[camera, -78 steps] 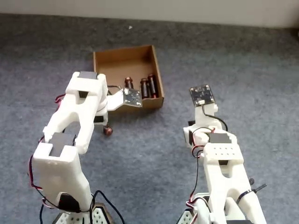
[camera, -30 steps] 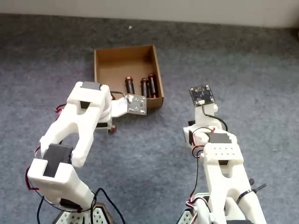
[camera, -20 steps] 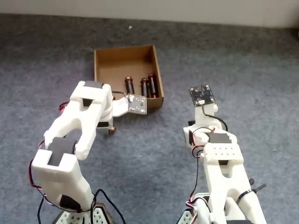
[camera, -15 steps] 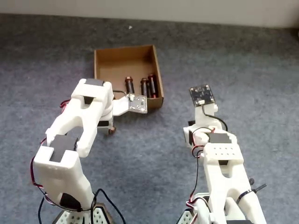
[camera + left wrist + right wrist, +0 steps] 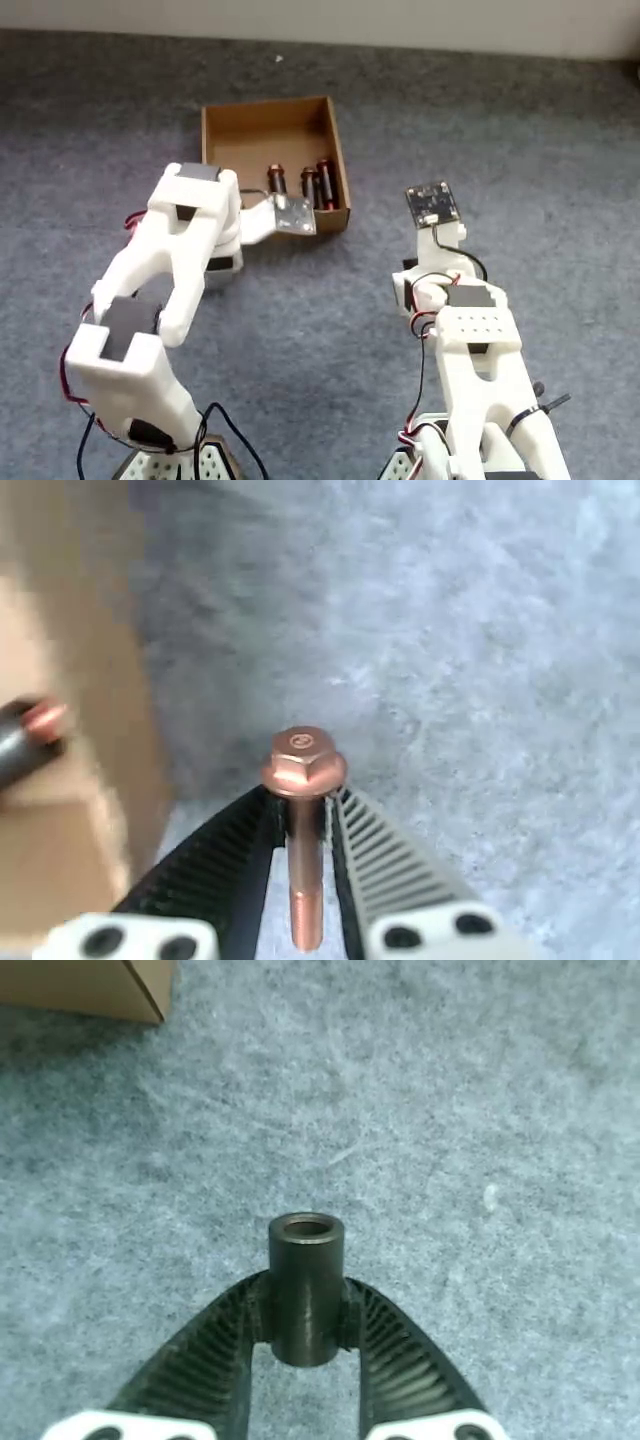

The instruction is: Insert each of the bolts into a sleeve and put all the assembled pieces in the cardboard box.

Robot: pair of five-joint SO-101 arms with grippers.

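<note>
The bench (image 5: 520,140) is covered in a grey, carpet-like mat, and a pale strip (image 5: 400,20) runs along its far edge. From above, the cardboard box (image 5: 265,104) sits toward the far side of the mat. Three assembled pieces (image 5: 303,186) lie side by side in its near right corner. My left arm (image 5: 170,250) is bent over the mat at the box's near edge. My right arm (image 5: 480,350) is well apart from the box, off to its right.

My wrist cameras give the grips themselves. My left gripper (image 5: 303,805) is narrow, clamped on the shank of a copper-coloured bolt (image 5: 303,763). The bolt's hexagonal head pokes out just past the fingertips, above grey mat. Beside it there is a brown wall of the box (image 5: 70,630), with the end of one dark piece (image 5: 25,735) inside.

My right gripper (image 5: 306,1310) is closed around a dark sleeve (image 5: 305,1290). The sleeve's open bore shows at the end that stands clear of the fingertips. Only mat lies under it, with one corner of the box (image 5: 90,985) farther off.
</note>
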